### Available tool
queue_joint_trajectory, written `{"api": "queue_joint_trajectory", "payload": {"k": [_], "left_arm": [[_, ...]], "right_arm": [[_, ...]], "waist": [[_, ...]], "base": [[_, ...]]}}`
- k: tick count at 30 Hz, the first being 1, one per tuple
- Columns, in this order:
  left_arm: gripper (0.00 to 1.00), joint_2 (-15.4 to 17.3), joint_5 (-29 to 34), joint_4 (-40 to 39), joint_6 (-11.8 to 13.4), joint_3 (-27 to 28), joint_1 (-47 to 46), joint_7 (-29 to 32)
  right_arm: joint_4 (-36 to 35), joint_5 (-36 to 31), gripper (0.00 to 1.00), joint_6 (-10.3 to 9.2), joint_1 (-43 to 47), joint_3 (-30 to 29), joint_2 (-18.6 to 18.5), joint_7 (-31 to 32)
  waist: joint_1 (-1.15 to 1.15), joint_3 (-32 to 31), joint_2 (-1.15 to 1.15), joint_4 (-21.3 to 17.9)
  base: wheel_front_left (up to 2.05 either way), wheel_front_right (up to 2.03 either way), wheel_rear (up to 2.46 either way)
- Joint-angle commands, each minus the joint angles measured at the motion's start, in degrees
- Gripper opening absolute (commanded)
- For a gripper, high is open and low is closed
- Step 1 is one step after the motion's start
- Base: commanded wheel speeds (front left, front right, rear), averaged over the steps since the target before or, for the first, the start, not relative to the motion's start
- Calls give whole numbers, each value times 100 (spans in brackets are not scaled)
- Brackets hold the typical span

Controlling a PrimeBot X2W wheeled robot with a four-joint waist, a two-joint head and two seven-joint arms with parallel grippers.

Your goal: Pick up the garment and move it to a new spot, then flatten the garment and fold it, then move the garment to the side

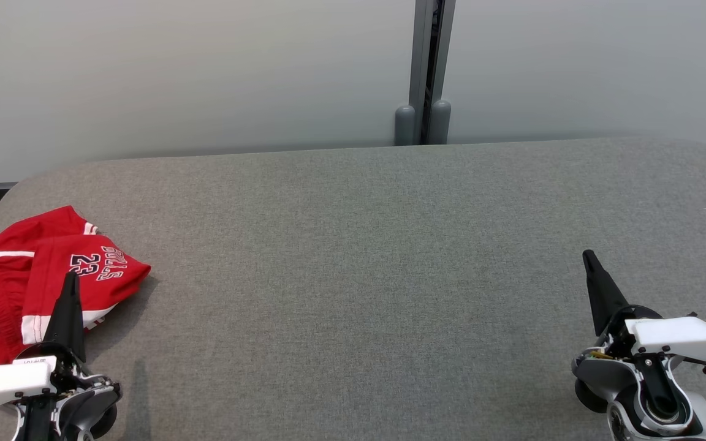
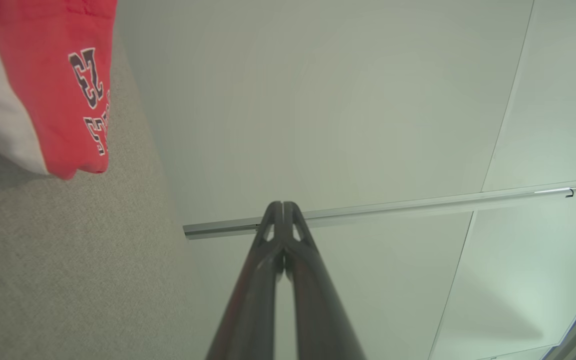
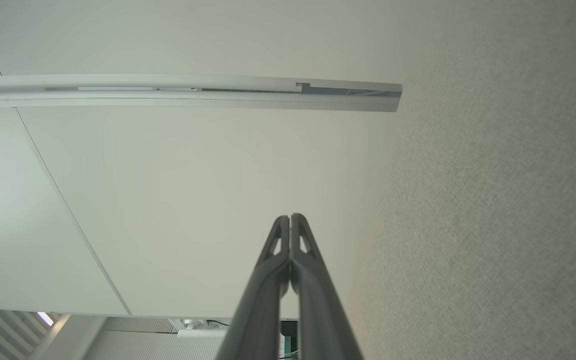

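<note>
garment [image 1: 22, 275] just beside l fingers [image 1: 68, 306], far from r fingers [image 1: 601, 291], both pairs together

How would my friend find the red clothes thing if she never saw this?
Look at the big grey table in front of the pale wall. At its near left corner lies a crumpled garment, just by the left gripper. It is bright red with white stripes and the number 23; its neighbours are grey, black or white.

left fingers [image 1: 68, 309] pressed together, pointing forward at lower left; right fingers [image 1: 601, 294] likewise, lower right.
</note>
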Motion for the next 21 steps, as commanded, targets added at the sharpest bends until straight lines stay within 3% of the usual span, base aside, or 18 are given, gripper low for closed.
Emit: {"api": "queue_joint_trajectory", "payload": {"k": [1, 21], "left_arm": [[0, 31, -45, -16, -30, 13, -54, -1], [0, 31, -45, -16, -30, 13, -54, -1]], "right_arm": [[27, 18, 0, 15, -49, 3, -34, 22], [27, 18, 0, 15, -49, 3, -34, 22]], "waist": [[0, 0, 0, 0], [0, 0, 0, 0]], "base": [[0, 0, 0], [0, 0, 0]]}}
